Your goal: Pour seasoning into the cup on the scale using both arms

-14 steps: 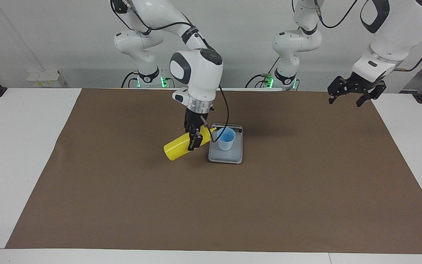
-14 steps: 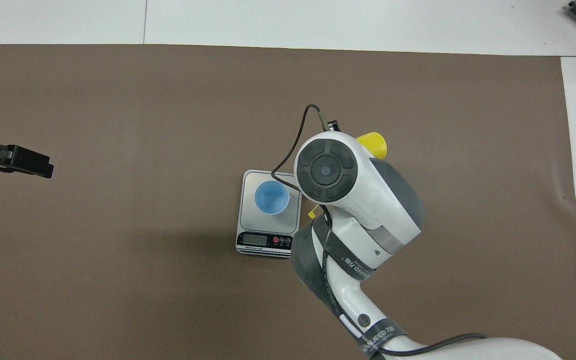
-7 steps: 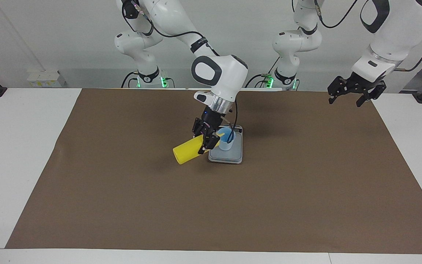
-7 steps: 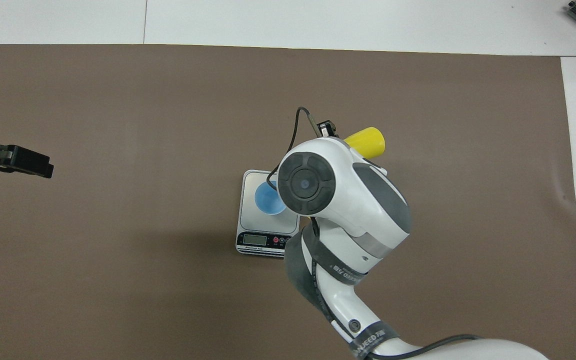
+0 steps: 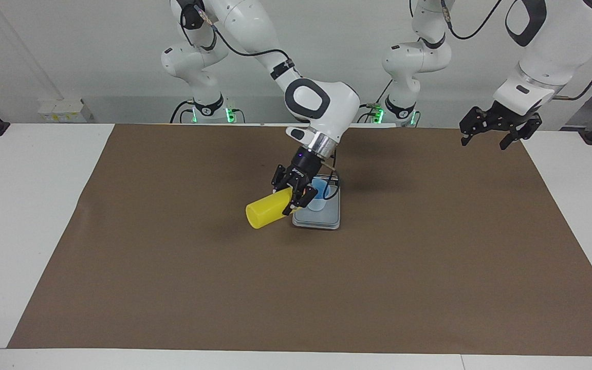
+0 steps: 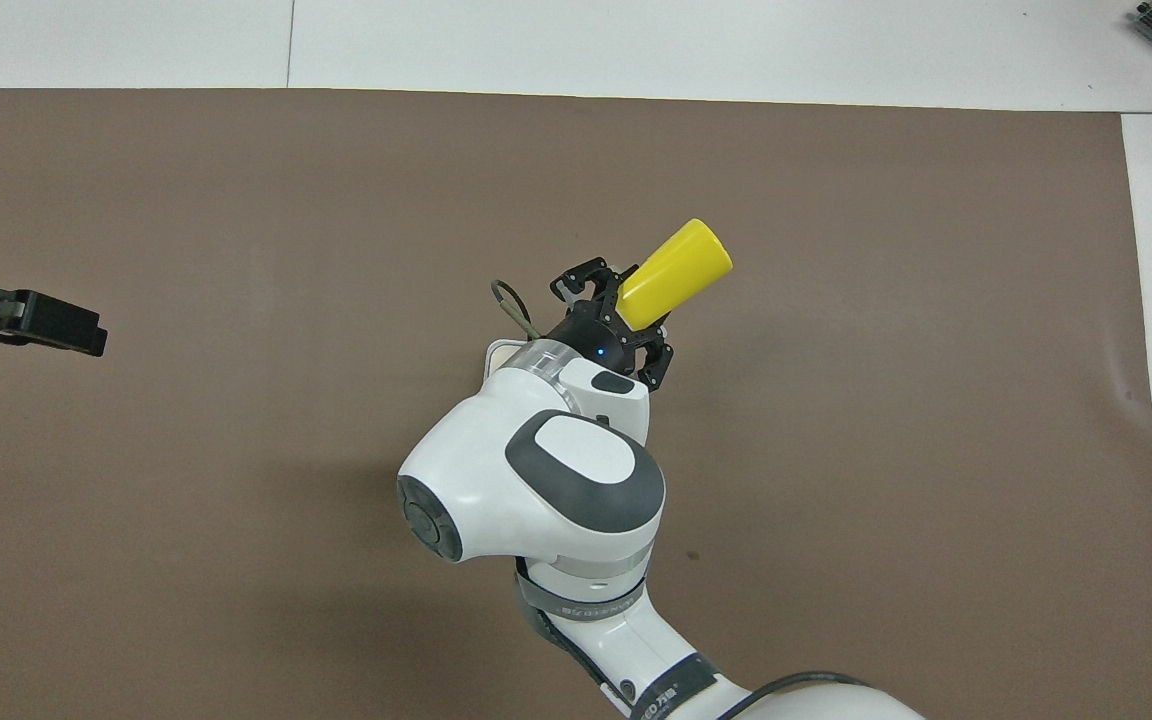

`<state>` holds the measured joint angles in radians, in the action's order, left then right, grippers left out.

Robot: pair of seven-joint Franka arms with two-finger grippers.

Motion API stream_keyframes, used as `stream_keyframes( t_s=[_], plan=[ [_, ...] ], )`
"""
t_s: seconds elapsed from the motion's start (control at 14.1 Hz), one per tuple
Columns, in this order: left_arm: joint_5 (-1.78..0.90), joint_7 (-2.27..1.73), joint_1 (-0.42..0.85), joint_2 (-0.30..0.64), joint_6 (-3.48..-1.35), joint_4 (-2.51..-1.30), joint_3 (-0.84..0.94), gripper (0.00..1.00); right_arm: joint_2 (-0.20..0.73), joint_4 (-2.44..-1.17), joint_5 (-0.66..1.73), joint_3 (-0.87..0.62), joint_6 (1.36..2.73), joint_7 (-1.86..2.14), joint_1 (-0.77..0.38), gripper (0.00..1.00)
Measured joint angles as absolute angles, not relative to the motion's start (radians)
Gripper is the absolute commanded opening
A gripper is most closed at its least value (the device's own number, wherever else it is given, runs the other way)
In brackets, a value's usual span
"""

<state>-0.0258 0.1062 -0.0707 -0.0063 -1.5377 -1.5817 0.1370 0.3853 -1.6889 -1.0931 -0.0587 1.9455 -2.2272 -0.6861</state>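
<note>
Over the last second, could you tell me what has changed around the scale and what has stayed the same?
The right gripper, shut on the bottle throughout, swung its wrist over toward the left arm's end and carried the bottle along: its nozzle end, earlier beside the scale, is now near the cup. The cup and scale stayed put. The left gripper still waits, raised over the table's edge.

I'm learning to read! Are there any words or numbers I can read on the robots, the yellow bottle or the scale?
Grey band on the right arm, at the bottom edge of the overhead view: white letters, cut off and too blurred to read.
Yellow bottle: no words show.
Scale: its display is hidden by the right gripper and the arm in both views.
Blue cup: no words show.
</note>
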Motion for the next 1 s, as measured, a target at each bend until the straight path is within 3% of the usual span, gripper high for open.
stream_keyframes(
  t_s=[0.36,1.0],
  plan=[
    [-0.026,0.106,-0.071,-0.006,-1.538,-1.582,0.137,1.0,0.389,-1.709,-1.214,-0.059,1.9,-2.228,-0.711,0.0],
    [-0.026,0.106,-0.071,-0.006,-1.538,-1.582,0.137,1.0,0.388,-1.721,-1.215,-0.057,1.893,-2.305,-0.724,0.0]
  ],
)
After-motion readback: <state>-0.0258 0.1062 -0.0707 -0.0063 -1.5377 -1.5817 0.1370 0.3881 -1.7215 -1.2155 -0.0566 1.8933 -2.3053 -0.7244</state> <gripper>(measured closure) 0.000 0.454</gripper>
